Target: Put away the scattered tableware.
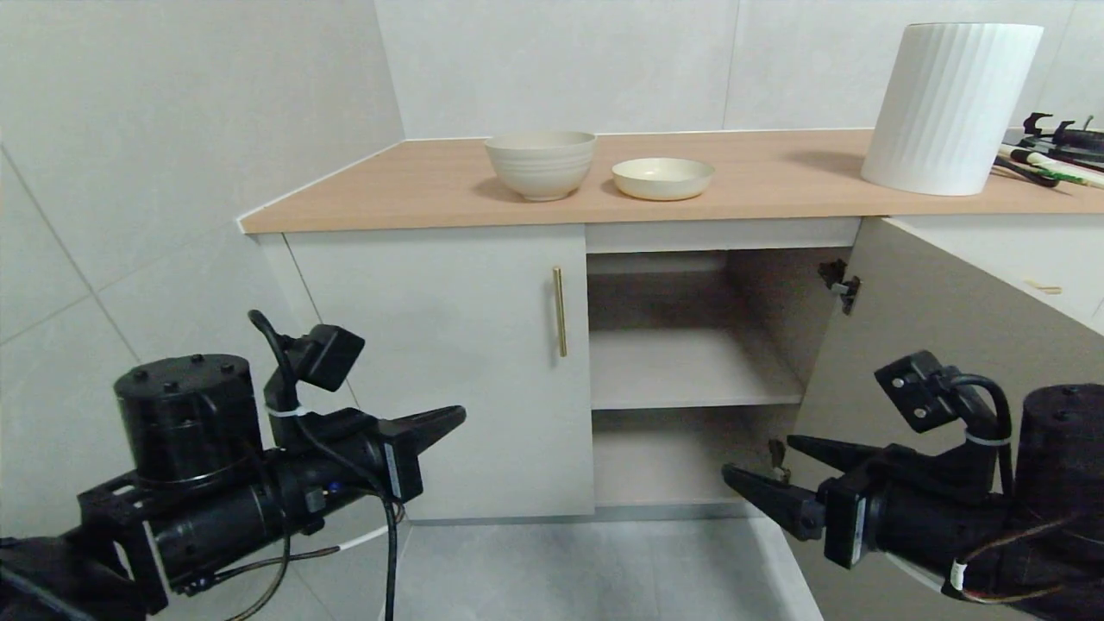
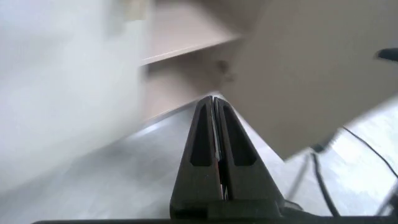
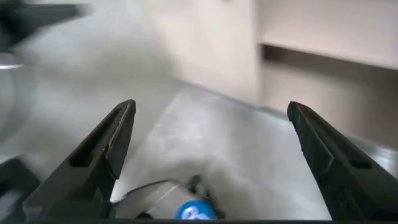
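Nothing's been grabbed yet. The bowl (image 1: 541, 164) and the shallow dish (image 1: 662, 178) sit just beside each other on the table (image 1: 388, 194), upper middle of the frame. The left gripper (image 1: 448, 418) is at lower left with its jaws pressed together on nothing, and the right gripper (image 1: 757, 457) is at lower right with its jaws spread wide and empty.

My worries:
- The open cabinet door (image 1: 931, 319) stands right by the right arm, so lifting that arm could clip it.
- Going for one dish could shove its neighbour.
- A thin rim pinch on that smooth bowl might slip on the way down to the shelf (image 1: 690, 366).

As for writing, there's no readable print anywhere. The blue patch in the right wrist view is too blurred to read.
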